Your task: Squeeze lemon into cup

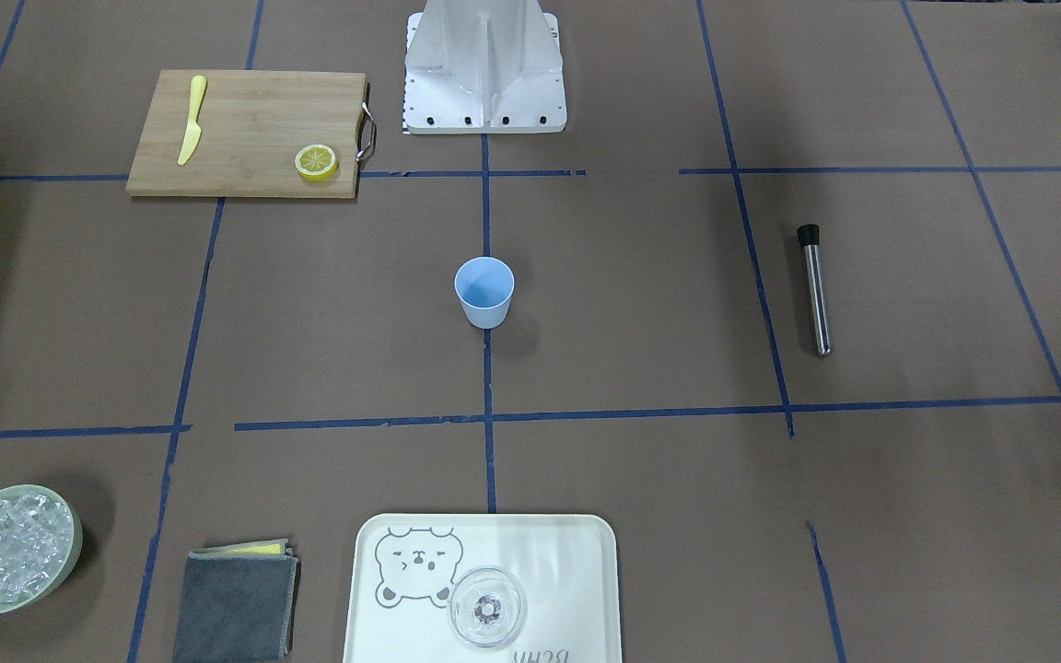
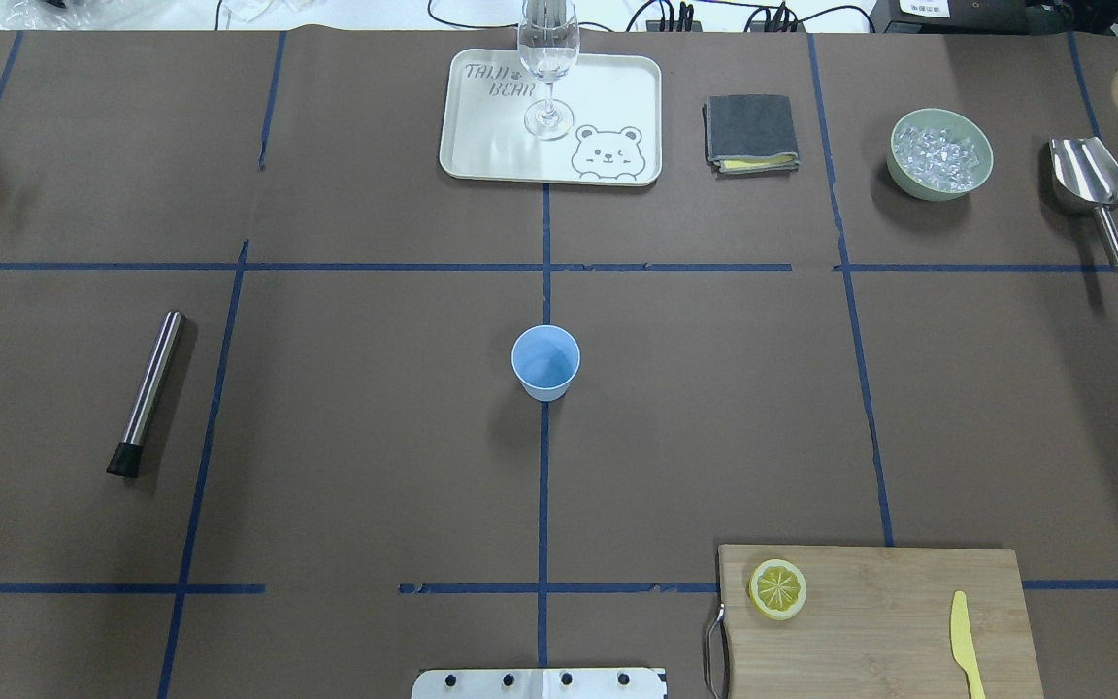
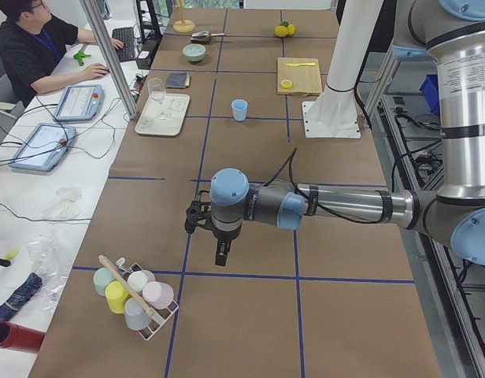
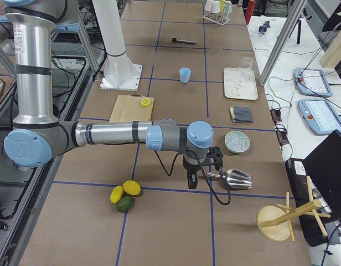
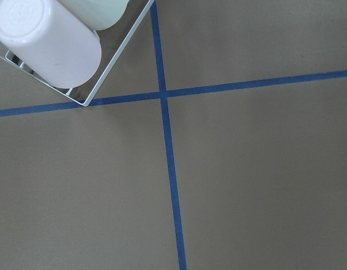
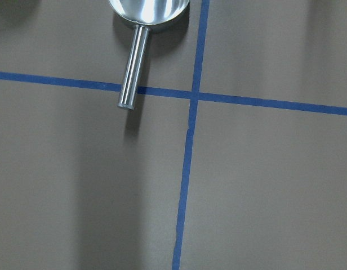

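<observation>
The light-blue cup (image 1: 484, 293) stands upright in the middle of the table (image 2: 545, 362). The lemon (image 1: 316, 162), a thick half with pale segment lines, lies on a corner of the wooden cutting board (image 2: 889, 621). Both arms are far out at the table's two ends. My left gripper (image 3: 220, 253) points down beside a rack of cups (image 3: 136, 295). My right gripper (image 4: 190, 182) hangs next to a metal scoop (image 4: 234, 178). The grippers show in the side views only, so I cannot tell whether they are open or shut.
A yellow plastic knife (image 1: 192, 120) lies on the board. A tray (image 1: 577, 552) holds a clear glass (image 1: 487, 606); beside it are a grey cloth (image 1: 236, 603) and a bowl of ice (image 1: 10, 548). A steel muddler (image 1: 815, 290) lies alone. A person sits at a side desk.
</observation>
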`<action>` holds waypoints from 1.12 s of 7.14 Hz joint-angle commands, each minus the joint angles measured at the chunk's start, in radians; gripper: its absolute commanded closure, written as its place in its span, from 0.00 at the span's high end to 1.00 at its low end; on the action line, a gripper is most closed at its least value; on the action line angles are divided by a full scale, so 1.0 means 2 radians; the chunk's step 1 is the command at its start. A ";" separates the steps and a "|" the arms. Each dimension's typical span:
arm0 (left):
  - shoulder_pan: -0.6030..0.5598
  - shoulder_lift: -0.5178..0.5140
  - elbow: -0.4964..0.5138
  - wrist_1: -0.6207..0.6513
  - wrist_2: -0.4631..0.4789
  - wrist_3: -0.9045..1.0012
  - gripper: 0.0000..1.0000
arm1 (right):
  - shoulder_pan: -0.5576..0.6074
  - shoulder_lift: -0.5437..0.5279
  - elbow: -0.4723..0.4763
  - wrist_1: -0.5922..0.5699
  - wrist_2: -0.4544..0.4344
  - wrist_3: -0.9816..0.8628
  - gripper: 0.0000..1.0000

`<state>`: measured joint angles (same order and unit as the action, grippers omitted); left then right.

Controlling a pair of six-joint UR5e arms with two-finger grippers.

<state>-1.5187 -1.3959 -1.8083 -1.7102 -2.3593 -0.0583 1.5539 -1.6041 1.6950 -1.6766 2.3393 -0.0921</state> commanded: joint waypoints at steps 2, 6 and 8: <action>0.000 -0.005 0.000 0.001 0.000 0.000 1.00 | -0.011 0.005 0.000 0.002 -0.003 -0.006 1.00; 0.001 -0.028 -0.017 -0.040 -0.003 -0.002 1.00 | -0.059 0.005 0.003 0.138 -0.005 0.006 1.00; 0.000 -0.043 -0.012 -0.157 -0.002 -0.002 1.00 | -0.094 0.007 0.013 0.208 -0.003 0.060 1.00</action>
<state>-1.5173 -1.4673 -1.8371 -1.8849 -2.3633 -0.0627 1.3959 -1.5887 1.7103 -1.3388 2.3254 -0.0524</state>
